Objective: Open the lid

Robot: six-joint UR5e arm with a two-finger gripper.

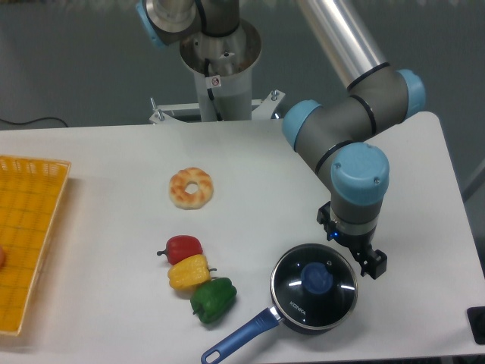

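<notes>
One view, from above: the lid [314, 278] sits on its pan [292, 315] near the tabletop's [114, 212] front edge. Just beside its far right rim hangs the hand [356, 254] — its fingers stand wide open, and they hold nothing.

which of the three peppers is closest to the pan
The green pepper, the lowest of the row, lies nearest the pan; the yellow and red ones sit farther up-left.

**Non-task items on table**

White table [106, 167] carries a bagel-like ring [191, 187] near centre. Below it, three peppers touch in a diagonal row: red [182, 248], yellow [189, 272], green [213, 299]. Yellow mesh basket [26, 235] sits at left edge.
</notes>
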